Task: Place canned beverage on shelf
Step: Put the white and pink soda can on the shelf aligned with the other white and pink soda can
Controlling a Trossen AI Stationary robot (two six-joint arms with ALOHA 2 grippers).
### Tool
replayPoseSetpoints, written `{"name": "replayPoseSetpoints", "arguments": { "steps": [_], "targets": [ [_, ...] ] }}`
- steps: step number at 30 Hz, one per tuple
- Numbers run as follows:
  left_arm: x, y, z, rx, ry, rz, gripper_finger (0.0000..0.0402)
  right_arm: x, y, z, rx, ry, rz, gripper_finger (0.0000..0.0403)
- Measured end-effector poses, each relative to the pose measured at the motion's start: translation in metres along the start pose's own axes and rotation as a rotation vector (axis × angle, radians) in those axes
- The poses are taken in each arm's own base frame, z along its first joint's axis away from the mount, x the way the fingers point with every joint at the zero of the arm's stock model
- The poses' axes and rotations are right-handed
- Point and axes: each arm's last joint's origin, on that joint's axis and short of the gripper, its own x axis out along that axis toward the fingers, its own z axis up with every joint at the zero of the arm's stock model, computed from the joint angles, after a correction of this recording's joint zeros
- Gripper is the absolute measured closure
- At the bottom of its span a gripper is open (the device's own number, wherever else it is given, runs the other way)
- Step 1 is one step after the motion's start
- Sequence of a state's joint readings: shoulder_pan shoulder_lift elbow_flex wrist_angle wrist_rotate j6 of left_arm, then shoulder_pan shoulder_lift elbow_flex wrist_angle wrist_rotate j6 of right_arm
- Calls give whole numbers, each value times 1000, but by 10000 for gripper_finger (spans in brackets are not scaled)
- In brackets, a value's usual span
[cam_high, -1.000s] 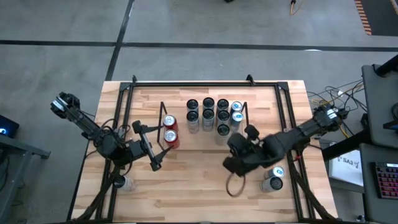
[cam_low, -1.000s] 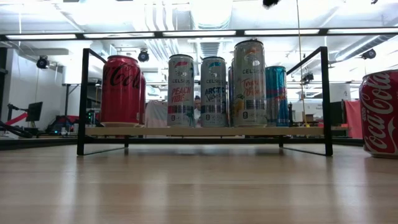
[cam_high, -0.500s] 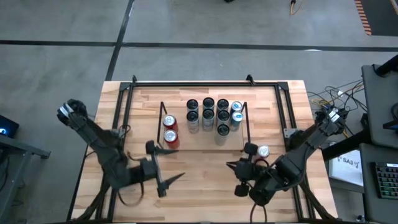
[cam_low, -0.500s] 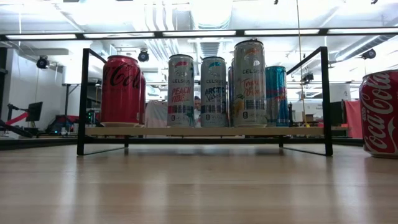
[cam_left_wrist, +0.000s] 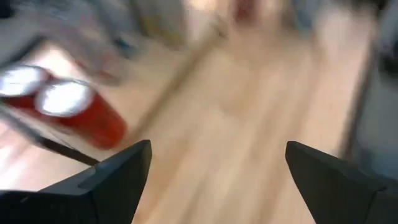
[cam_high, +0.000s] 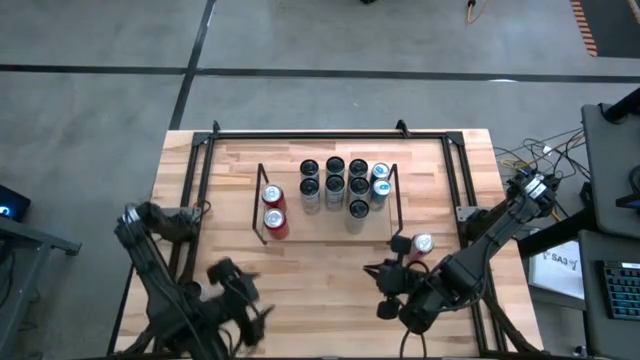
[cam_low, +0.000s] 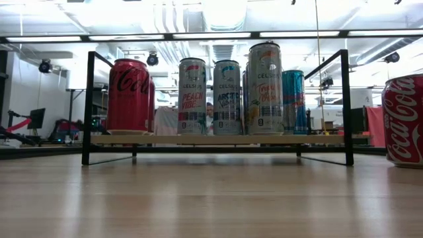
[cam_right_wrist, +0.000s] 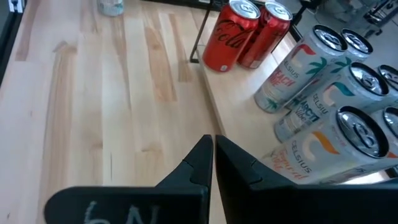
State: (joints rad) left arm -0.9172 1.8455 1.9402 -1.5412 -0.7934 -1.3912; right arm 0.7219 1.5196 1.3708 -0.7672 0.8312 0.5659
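Red can (cam_high: 422,243) stands beside the shelf (cam_high: 261,205); right gripper (cam_right_wrist: 213,151), jaws shut, should open before approaching; left gripper (cam_left_wrist: 211,168) jaws wide, empty.

Left claw (cam_left_wrist: 217,171) agape, right claw (cam_right_wrist: 213,155) closed

A light butcher-block wooden table (cam_high: 330,285) carries a low rack with black wire end frames and a light wood base (cam_high: 390,200). On that base stand two red cola cans (cam_high: 273,208) and a cluster of slim silver cans (cam_high: 345,184). Another red can (cam_high: 417,243) stands on the tabletop just beside the rack's right end.
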Motion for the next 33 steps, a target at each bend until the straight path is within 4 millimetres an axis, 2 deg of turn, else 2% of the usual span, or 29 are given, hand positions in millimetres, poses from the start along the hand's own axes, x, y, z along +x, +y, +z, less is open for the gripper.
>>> {"name": "replayPoseSetpoints", "arguments": {
  "steps": [3,7,12,16,24,29,33],
  "targets": [
    [-6,-20,-2,82,83,-114,47,0,1,1,10,-8,5,394],
    [-8,-32,-10,133,173,-88,47,0,1,1,18,-12,7,394],
    [-8,-52,-29,124,189,-94,47,2,3,0,15,-10,6,394],
    [1,-61,-42,115,211,-64,47,4,1,1,8,-8,-3,394],
    [10,-53,-53,145,306,-18,47,13,-7,5,-5,2,-31,394],
    [5,-36,-53,145,372,-13,59,15,-10,6,-15,5,-40,394],
    [-1,-15,-49,125,408,-12,77,16,-10,6,-16,6,-41,394]
  ]
}}
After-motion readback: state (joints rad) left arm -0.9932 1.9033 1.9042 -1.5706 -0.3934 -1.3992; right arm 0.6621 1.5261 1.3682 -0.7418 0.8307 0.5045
